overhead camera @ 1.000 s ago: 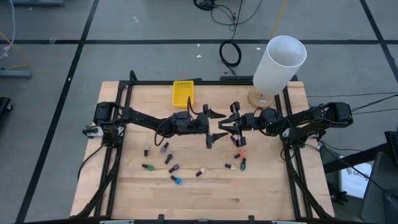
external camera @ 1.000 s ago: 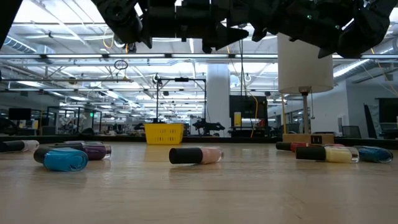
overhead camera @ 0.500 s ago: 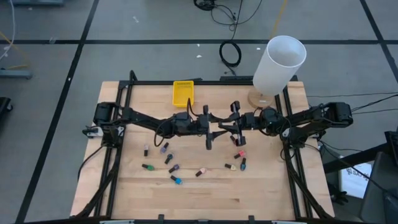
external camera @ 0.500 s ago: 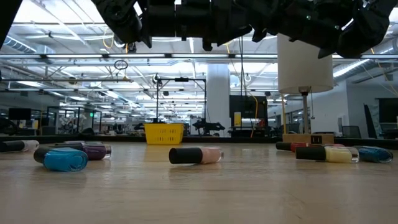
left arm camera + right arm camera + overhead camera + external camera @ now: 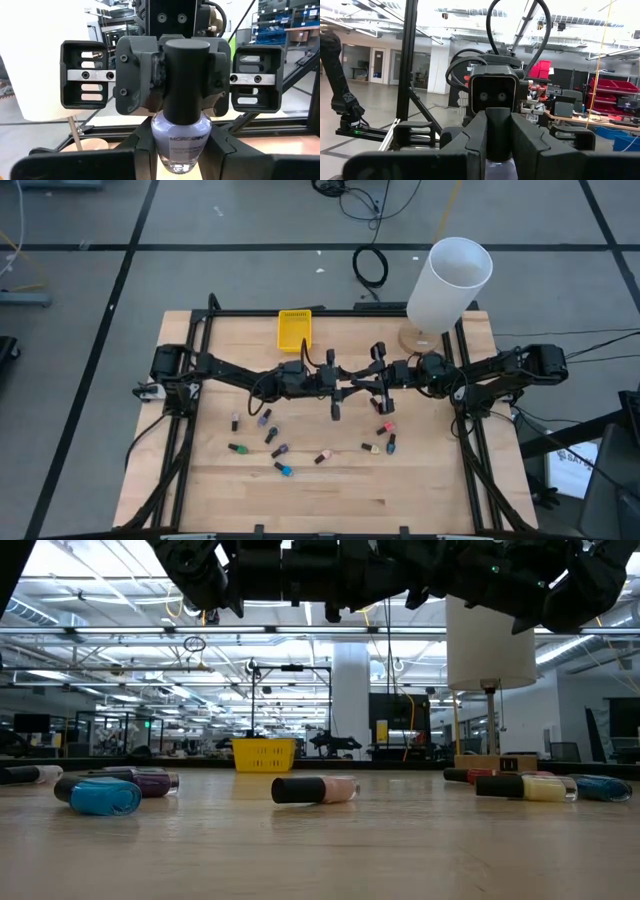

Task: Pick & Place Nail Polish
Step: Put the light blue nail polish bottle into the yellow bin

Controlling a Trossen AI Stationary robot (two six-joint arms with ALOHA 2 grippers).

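Yellow bin (image 5: 294, 329) contents unclear, both end effectors gripping one lilac nail polish bottle (image 5: 180, 142)

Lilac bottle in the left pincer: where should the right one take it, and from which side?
By the black cap, head-on from opposite the left pincer. That pincer's fingers flank the bottle at its glass body, so only the cap juts free toward the right pincer, which is closed on it.

Both arms are matte black with black cables looped along the links. The right hand (image 5: 172, 75) has slotted side carriages on a silver rail, with round screw heads on its dark grey finger blocks.
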